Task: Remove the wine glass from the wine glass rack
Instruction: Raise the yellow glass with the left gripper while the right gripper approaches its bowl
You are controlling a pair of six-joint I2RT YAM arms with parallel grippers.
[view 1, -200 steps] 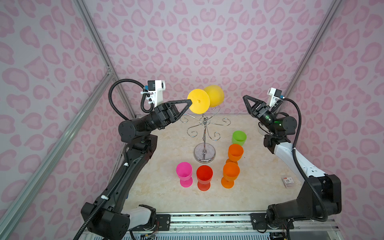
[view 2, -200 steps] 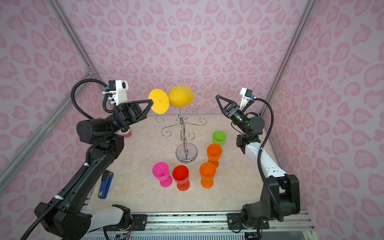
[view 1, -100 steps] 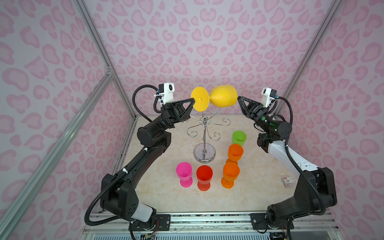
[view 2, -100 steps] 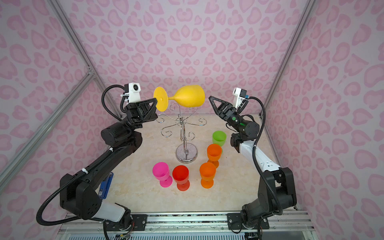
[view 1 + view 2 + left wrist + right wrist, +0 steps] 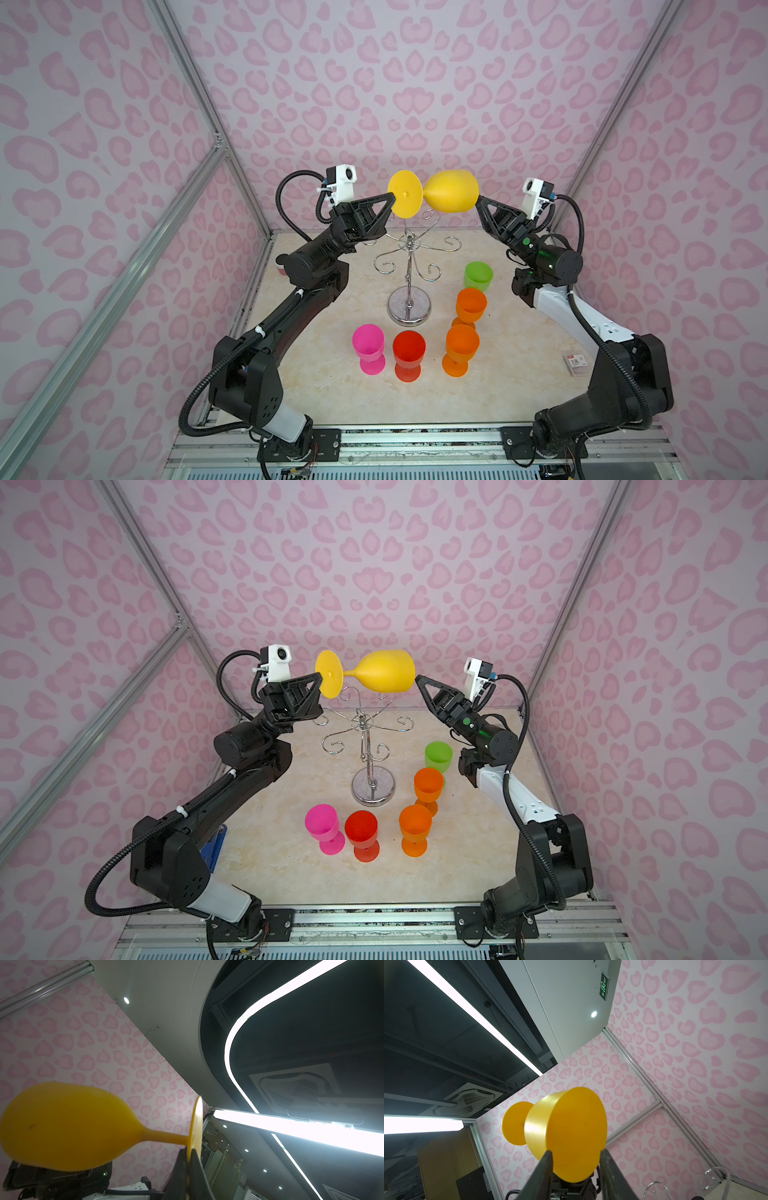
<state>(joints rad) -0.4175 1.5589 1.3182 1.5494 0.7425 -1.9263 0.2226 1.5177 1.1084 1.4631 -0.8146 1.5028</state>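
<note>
High above the wine glass rack [image 5: 409, 274], which stands on the counter [image 5: 519, 386], the yellow wine glass [image 5: 451, 195] lies sideways in the air. The left tool [image 5: 390, 199] is clamped on the edge of its foot. The right tool [image 5: 576, 1154] has its jaws apart on either side of the bowl's mouth; whether they touch it I cannot tell.

Above jaws: open air.
Between jaw pairs: wine glass [image 5: 451, 192], level.
Beneath jaws: wine glass rack [image 5: 409, 282] arms.
</note>
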